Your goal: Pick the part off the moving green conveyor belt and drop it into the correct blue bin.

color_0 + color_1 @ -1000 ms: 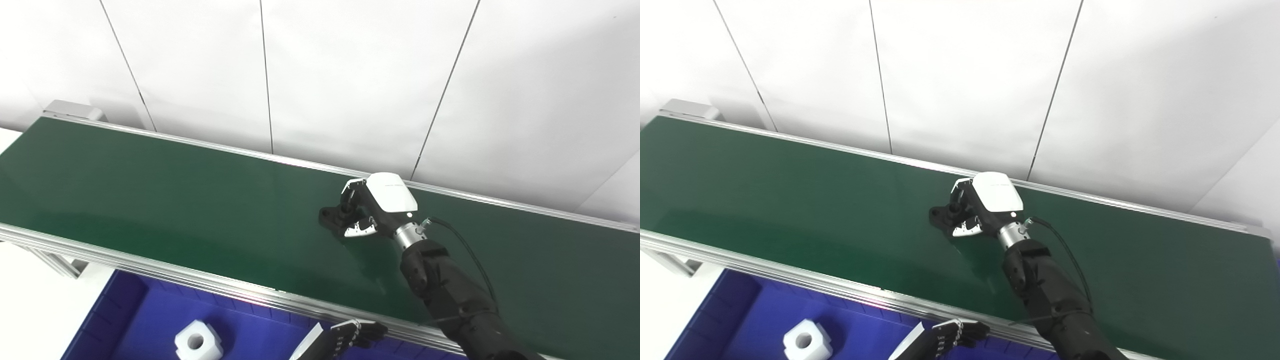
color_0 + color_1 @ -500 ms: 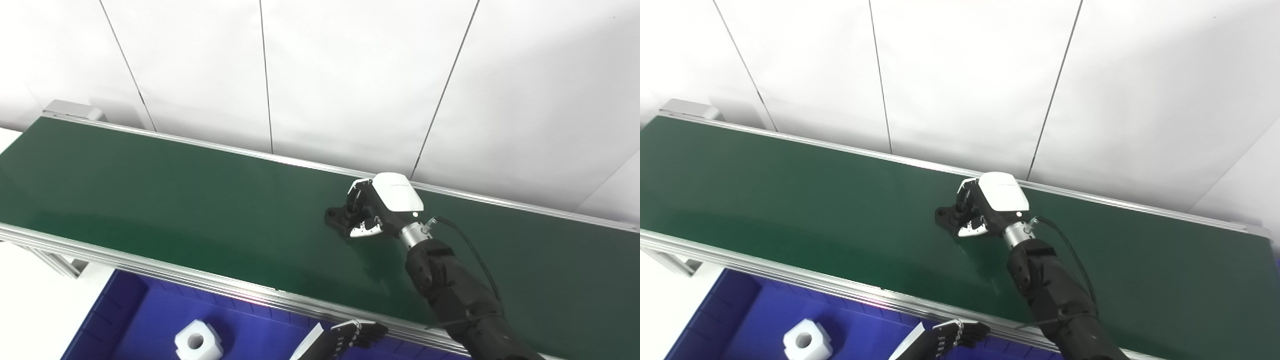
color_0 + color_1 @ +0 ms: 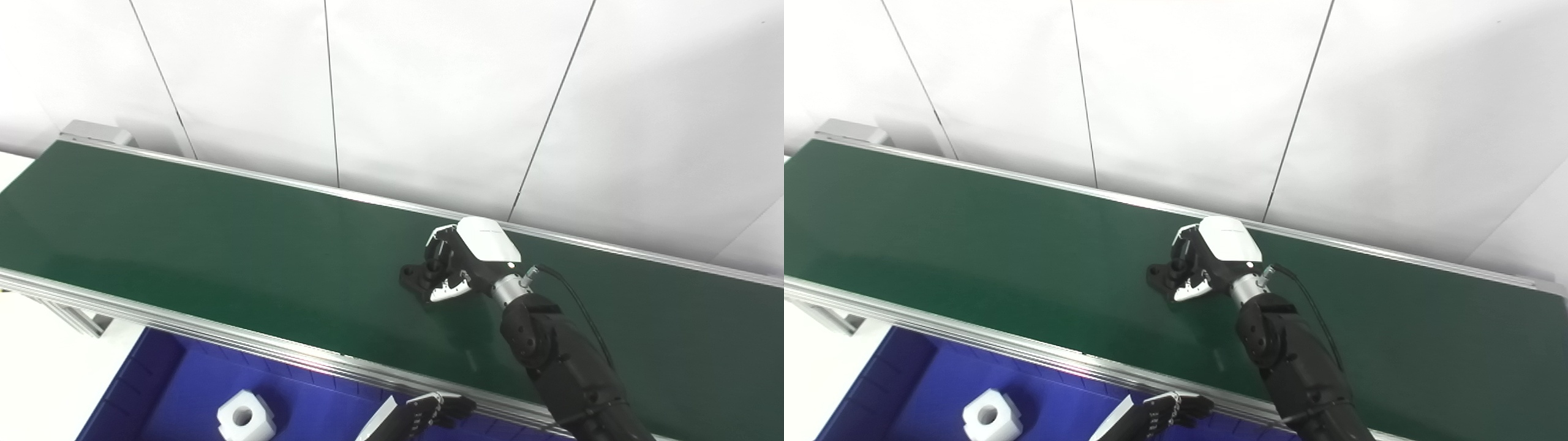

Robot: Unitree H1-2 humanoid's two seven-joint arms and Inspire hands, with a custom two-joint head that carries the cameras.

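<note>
A small black part [image 3: 411, 277] lies on the green conveyor belt [image 3: 214, 233], right of the middle and toward the far rail. My right hand [image 3: 468, 257], white-backed on a black arm, reaches over the belt with its fingers curled around the part's right end; the part's left end sticks out from under them and still rests on the belt. The white back and dark, loosely bent fingers of my left hand [image 3: 432, 413] show at the bottom edge, holding nothing, over the blue bin [image 3: 171, 392].
A white blocky part with a hole [image 3: 245, 419] lies in the blue bin below the belt's near aluminium rail [image 3: 184, 321]. White wall panels stand right behind the belt. The belt's left end [image 3: 92, 131] shows at the upper left.
The right hand has drawn in closer over the black part, its fingers tighter on it. The whole picture has shifted slightly, so the camera moved. The left hand keeps still.
</note>
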